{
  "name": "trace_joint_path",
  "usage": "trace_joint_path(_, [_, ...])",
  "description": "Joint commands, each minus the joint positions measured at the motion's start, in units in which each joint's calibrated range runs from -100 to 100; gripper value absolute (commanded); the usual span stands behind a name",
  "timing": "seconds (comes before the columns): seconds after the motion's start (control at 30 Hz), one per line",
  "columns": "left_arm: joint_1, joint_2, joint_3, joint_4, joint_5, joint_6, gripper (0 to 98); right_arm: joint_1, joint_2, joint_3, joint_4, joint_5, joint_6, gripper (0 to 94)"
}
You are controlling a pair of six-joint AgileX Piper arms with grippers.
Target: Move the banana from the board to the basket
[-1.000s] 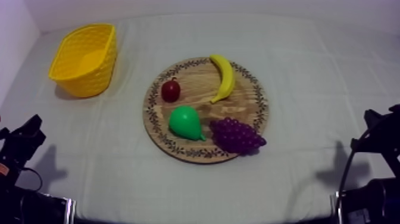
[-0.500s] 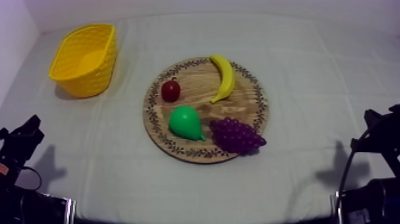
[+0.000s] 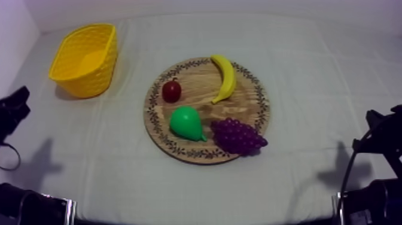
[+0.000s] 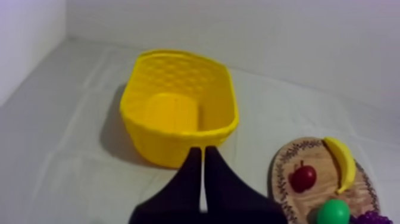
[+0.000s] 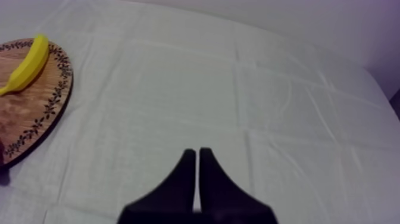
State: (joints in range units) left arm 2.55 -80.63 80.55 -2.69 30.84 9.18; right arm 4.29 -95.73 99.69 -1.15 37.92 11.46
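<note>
Cloth (image 3: pixel 335 90) | left gripper (image 4: pixel 203 150) pinched, facing basket (image 4: pixel 161 140) | right gripper (image 5: pixel 197 152) pinched

Looks like a robot lab bench: tabletop (image 3: pixel 311 72) under plain grey-white cloth, bare white wall (image 3: pixel 179 7) along the upper edge, toy fruit (image 3: pixel 186 122) on a wooden board (image 3: pixel 254 90) mid-frame, black robot arm (image 3: pixel 380 143) at lower right.

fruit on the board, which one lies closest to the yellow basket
The small red fruit: it sits on the board's side facing the yellow basket; the banana, pear and grapes lie farther from it.
</note>
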Motion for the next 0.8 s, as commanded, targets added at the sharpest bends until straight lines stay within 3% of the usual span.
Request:
trace_joint_path(0.0, [1.29,8.69,-9.76,0.01,0.02,-0.08,0.1,0.0,-0.02,-0.03,0.01,-0.01,-0.01,0.3])
trace_joint_path(0.57, [16.51,39.94,-41.36,0.08,-0.05,1.22,0.1,0.0,-0.02,-0.03,0.01,-0.01,0.04,0.3])
trace_joint_path(0.77, [21.0,51.59,-50.72,0.02,0.32,3.07,0.1,0.0,-0.02,-0.03,0.01,-0.01,0.04,0.3])
